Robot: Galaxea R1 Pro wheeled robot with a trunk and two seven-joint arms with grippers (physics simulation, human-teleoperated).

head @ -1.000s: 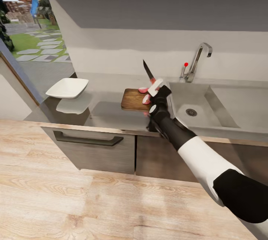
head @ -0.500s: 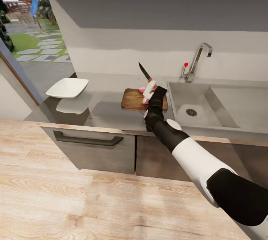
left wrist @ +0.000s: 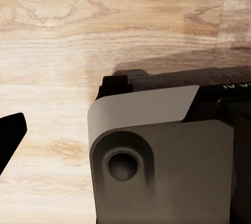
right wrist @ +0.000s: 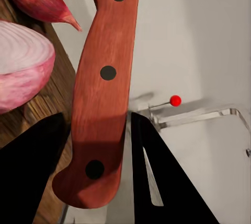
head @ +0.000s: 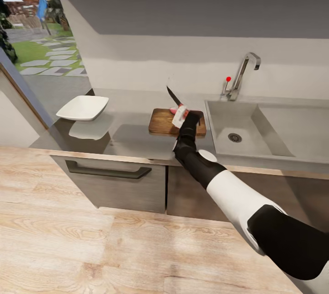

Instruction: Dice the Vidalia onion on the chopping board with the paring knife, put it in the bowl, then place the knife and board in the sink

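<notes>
1. Head view, centre of my frame: the long grey glossy countertop (head: 132, 136) runs across, over dark cabinets and a drawer with a black handle (head: 108, 171).
2. Right of centre I see the rectangular grey steel sink (head: 274, 125) with its angular chrome faucet (head: 242, 75) and red knob (head: 228, 79).
3. At centre left sits the shallow white squarish bowl (head: 82, 107), well apart from the board.
4. The brown wooden chopping board (head: 163, 123) lies just beside the sink's left edge.
5. My right gripper (head: 180, 116) hangs over the board's right part, its black fingers (right wrist: 157, 182) pinching the red-handled paring knife (right wrist: 102, 88), dark blade slanting toward the upper left.
6. Pinkish-red Vidalia onion pieces (right wrist: 23, 70) rest on the board beside the handle.
7. My left gripper: I cannot tell its state.
</notes>
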